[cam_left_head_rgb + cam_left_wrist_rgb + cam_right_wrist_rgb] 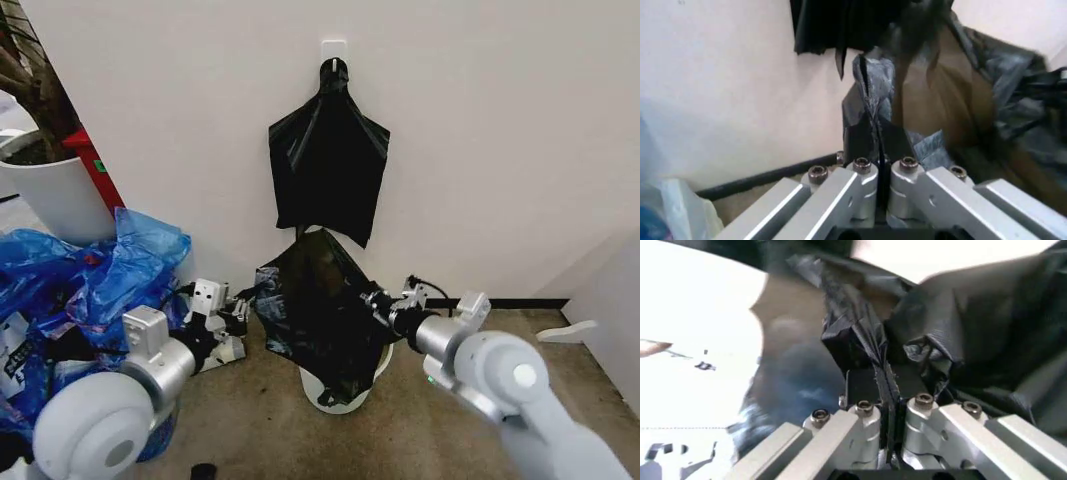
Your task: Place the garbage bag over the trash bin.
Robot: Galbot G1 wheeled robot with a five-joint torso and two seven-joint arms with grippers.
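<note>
The garbage bag, glossy black and wrinkled, hangs stretched between my two grippers and drapes over the trash bin, whose white lower part shows beneath it. My left gripper is shut on the bag's left edge, and my right gripper is shut on its right edge. In the left wrist view the gripper pinches a fold of the bag. The right wrist view has the gripper clamped on bunched bag film. The bin's opening is hidden by the bag.
A flat black bag hangs from a wall hook straight above the bin. Translucent blue bags pile up at the left, with a white plant pot behind them. The wall stands close behind; brown floor lies in front.
</note>
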